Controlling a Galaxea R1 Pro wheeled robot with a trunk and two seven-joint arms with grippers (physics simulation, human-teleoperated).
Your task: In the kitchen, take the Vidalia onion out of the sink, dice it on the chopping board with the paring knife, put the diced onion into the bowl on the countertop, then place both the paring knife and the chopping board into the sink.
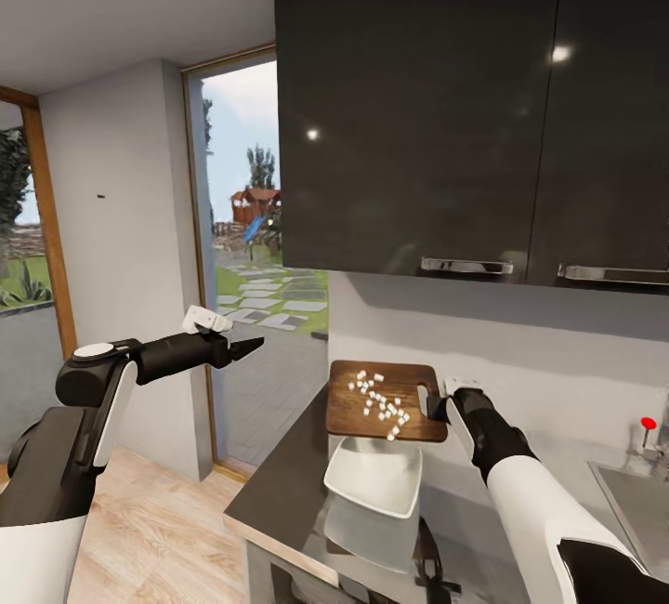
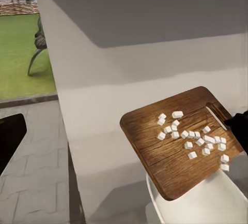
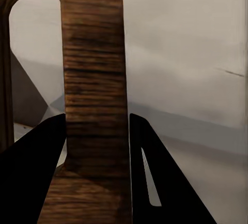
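My right gripper is shut on the handle end of the dark wooden chopping board, holding it tilted above the white bowl. Diced onion lies scattered on the board, with one cube at its lower edge over the bowl. In the left wrist view the chopping board slopes down over the bowl. In the right wrist view the board's handle strip sits between the black fingers. My left gripper hangs open over the floor, left of the countertop. A dark paring knife lies near the counter's front.
The steel sink and its faucet with a red dot are at the right edge. Dark wall cabinets hang above the counter. A glass door and wooden floor lie to the left.
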